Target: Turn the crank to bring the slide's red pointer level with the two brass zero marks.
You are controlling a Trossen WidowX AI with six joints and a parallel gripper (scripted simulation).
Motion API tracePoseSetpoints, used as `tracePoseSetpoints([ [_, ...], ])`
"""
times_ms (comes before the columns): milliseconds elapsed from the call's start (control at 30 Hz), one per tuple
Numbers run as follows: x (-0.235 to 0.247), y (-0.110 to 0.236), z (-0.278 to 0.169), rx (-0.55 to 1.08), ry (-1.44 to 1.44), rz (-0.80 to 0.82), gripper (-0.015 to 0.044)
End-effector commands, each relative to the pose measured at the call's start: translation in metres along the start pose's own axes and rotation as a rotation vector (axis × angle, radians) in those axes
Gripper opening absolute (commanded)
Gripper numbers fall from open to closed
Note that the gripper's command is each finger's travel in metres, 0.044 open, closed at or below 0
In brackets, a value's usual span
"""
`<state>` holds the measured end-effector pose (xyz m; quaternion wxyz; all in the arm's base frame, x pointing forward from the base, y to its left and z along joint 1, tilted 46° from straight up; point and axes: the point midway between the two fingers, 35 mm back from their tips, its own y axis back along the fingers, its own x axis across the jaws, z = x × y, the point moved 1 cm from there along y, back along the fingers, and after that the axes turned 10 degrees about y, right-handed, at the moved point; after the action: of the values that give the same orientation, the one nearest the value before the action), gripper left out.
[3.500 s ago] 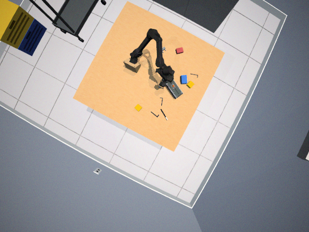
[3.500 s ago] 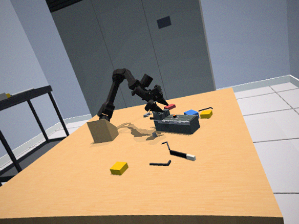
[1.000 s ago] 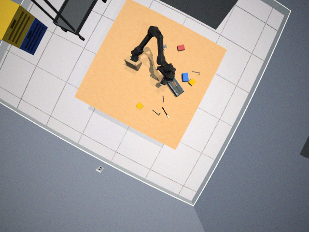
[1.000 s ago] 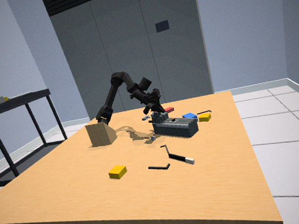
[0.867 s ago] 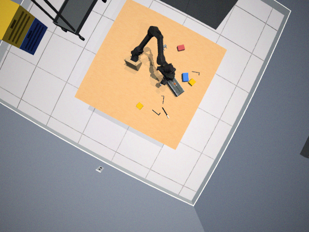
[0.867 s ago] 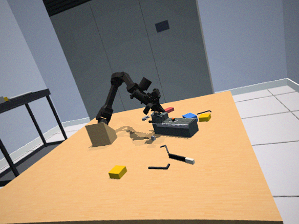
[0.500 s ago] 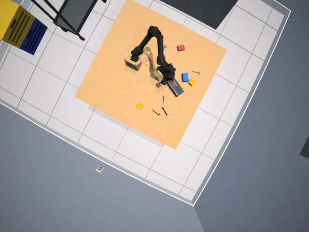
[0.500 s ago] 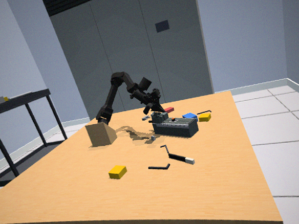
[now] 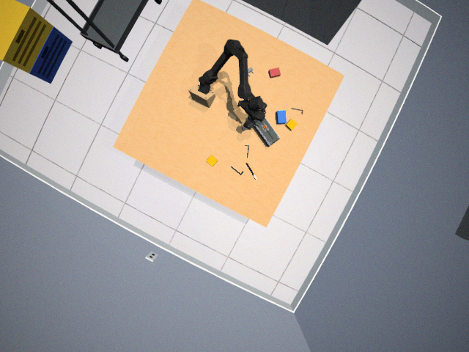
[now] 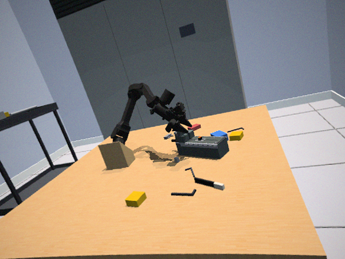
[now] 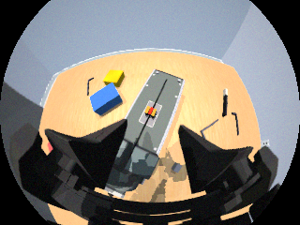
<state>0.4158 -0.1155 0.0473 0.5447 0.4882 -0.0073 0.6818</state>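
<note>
Wrist view has the grey crank machine (image 11: 157, 109) running straight out from between the spread jaws, its near end sitting in the gap with the red pointer (image 11: 150, 112) about halfway along the slide. Gripper (image 11: 150, 150) is let go, nothing pinched. Blue block (image 11: 105, 99) and yellow block (image 11: 114, 77) sit just left of the machine on the table (image 11: 194, 75).

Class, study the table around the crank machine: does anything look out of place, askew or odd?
Nothing looks damaged or spilled. Loose clutter lies scattered at odd angles around the machine: three hex keys, a black tool with a white tip, and coloured blocks, including a lone yellow block. The gripper stands open over the machine's near end, holding nothing.
</note>
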Motion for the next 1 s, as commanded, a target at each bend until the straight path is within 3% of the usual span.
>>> tracePoseSetpoints([
  [0, -0.0002, 0.0, 0.0, 0.0, 0.0, -0.001, 0.0394],
  [100, -0.0002, 0.0, 0.0, 0.0, 0.0, -0.001, 0.044],
  [667, -0.0002, 0.0, 0.0, 0.0, 0.0, -0.001, 0.0],
  [967, -0.0001, 0.0, 0.0, 0.0, 0.0, 0.0, 0.0],
])
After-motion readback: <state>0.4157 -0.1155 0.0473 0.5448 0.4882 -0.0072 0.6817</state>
